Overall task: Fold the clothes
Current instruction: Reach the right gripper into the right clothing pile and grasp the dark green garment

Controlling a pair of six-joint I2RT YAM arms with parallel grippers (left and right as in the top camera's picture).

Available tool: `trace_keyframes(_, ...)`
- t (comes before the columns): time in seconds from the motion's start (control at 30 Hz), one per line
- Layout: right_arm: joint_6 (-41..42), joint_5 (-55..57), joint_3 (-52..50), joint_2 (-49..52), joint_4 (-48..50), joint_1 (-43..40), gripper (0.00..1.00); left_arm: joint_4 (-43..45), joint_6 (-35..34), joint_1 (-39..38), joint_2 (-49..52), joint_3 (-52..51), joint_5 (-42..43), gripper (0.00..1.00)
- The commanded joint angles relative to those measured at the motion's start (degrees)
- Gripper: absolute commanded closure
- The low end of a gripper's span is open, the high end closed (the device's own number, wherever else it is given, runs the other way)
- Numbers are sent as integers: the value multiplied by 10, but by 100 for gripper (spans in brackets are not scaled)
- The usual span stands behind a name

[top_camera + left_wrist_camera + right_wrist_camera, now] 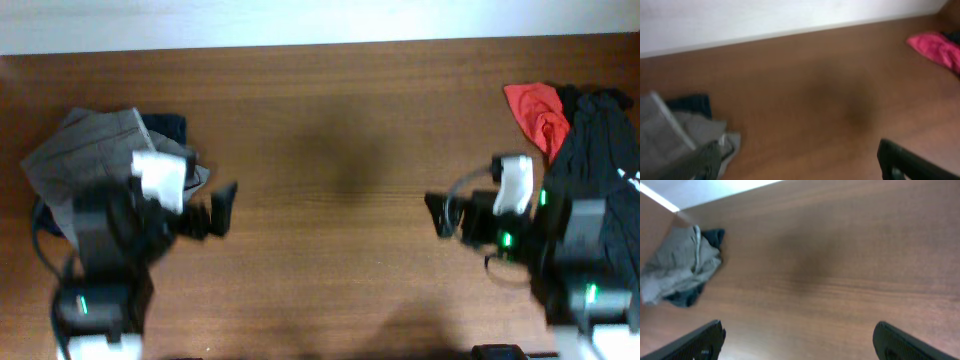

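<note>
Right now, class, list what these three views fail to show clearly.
1. Black garment: overhead, cut by the right edge, partly covered by the right arm.
2. Dark blue garment: overhead, mostly under the grey garment.
3. Red garment: left wrist, blurred, cut by the right edge.

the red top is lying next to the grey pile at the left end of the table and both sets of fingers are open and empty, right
No. The red top lies at the right end, against the black garment, far from the grey pile, as the overhead view shows. The left fingers and right fingers are open and empty.
</note>
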Motion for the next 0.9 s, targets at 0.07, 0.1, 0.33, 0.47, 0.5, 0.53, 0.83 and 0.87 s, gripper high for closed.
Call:
trace_keyframes(0.07,-21,-48,186,156,-77,-4,1,-162,3,-2,163,233,0,1)
trace_keyframes(0.1,-40,-46,209,177,-88,-5,1,-185,-6,-2,188,274,8,1)
trace_keyframes(0.33,16,106,387,327,-178,-104,1,-237,-10,-2,248,392,36,1)
trace_keyframes(0.47,41,153,460,419,-198,-212,1,-234,-2,-2,247,392,36,1)
trace_keyframes(0.5,51,158,467,444,-194,-240,0,-234,-3,-2,247,392,36,1)
trace_keyframes(0.53,60,158,469,463,-187,-263,4,-234,-2,-2,247,392,36,1)
trace_keyframes(0.83,92,160,469,647,-79,-377,26,-213,-3,-2,247,392,36,1)
trace_keyframes(0.87,92,172,469,661,-76,-379,27,-213,-3,-2,248,392,36,1)
